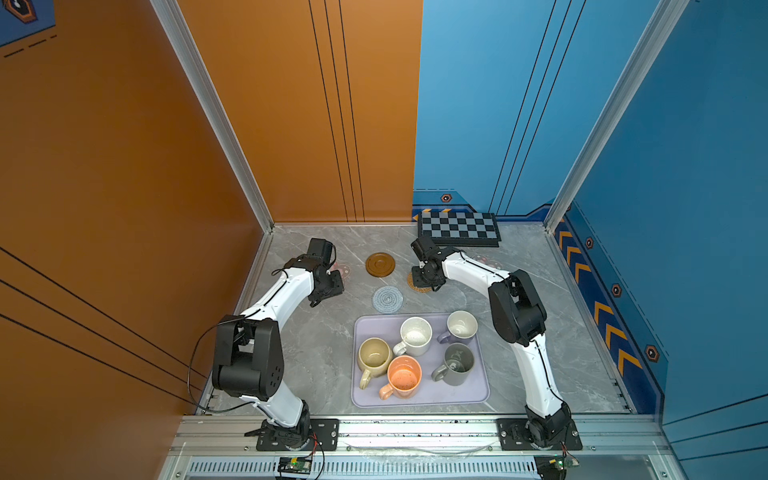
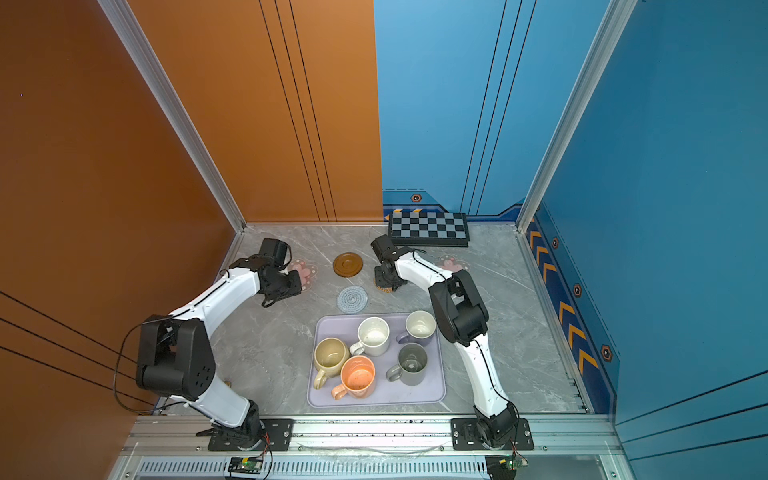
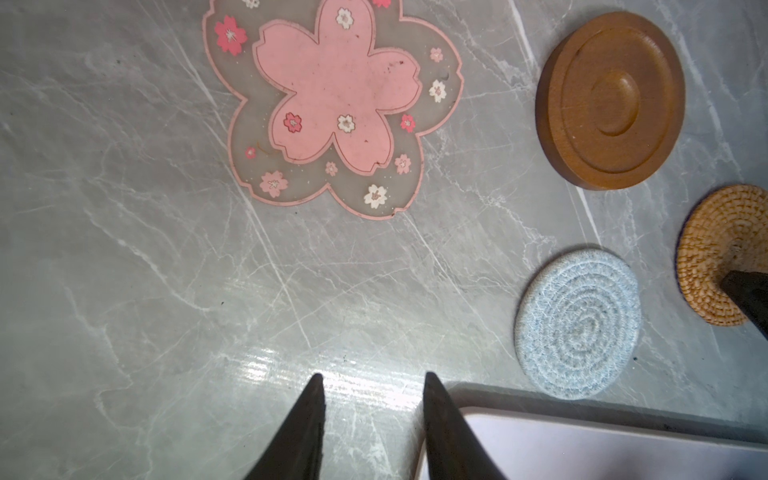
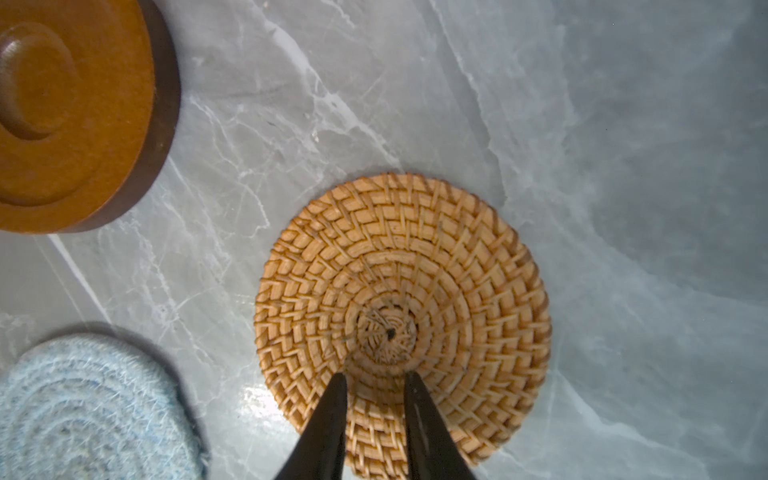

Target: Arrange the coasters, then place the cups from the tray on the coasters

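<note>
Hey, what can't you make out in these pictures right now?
Woven coaster: in both top views mostly covered by the right gripper; whether it is pinched is unclear in the right wrist view.
Second flower coaster: partly behind the right arm in both top views.
Tray: cut off by the left wrist view's edge.

A grey marble-look tabletop [image 3: 124, 291] gleams glossy beneath a tan woven rattan coaster [image 4: 415, 249] of rough, ridged weave, a dark brown wooden disc coaster [image 3: 611, 99] turned smooth, a pale blue-grey crocheted round coaster [image 3: 577, 324] of fuzzy yarn and a pink flower-shaped coaster [image 3: 332, 95], rubbery, matt and scuffed. An orange-peach ceramic mug [image 1: 404, 376] stands glazed on a matt pale lavender rectangular tray [image 1: 453, 395].
</note>
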`<state>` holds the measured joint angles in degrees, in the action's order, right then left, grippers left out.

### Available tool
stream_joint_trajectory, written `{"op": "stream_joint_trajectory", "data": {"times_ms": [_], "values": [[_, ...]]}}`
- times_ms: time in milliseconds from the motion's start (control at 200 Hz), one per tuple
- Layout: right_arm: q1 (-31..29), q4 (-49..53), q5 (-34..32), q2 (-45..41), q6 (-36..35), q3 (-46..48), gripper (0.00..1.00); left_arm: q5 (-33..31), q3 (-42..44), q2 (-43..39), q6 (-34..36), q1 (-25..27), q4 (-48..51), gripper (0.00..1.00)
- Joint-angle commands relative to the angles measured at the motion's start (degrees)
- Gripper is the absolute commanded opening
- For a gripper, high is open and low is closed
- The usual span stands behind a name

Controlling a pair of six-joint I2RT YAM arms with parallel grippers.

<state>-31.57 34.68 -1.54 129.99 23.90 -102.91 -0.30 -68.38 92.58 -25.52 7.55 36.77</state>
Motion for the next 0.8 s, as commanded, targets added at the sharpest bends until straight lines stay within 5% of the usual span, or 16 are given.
{"op": "stream_joint_trajectory", "data": {"times_ms": [0,796], "values": [[0.45,0.27,-1.9,1.39,0.67,-0.81,0.27,1.07,0.46,-0.05,0.15,-0.22,-0.3,0.4],[6.98,0.21,-6.34,-1.85,-0.12,7.46,0.25,0.21,-3.21,0.67,0.43,1.96,-0.13,0.4]]}}
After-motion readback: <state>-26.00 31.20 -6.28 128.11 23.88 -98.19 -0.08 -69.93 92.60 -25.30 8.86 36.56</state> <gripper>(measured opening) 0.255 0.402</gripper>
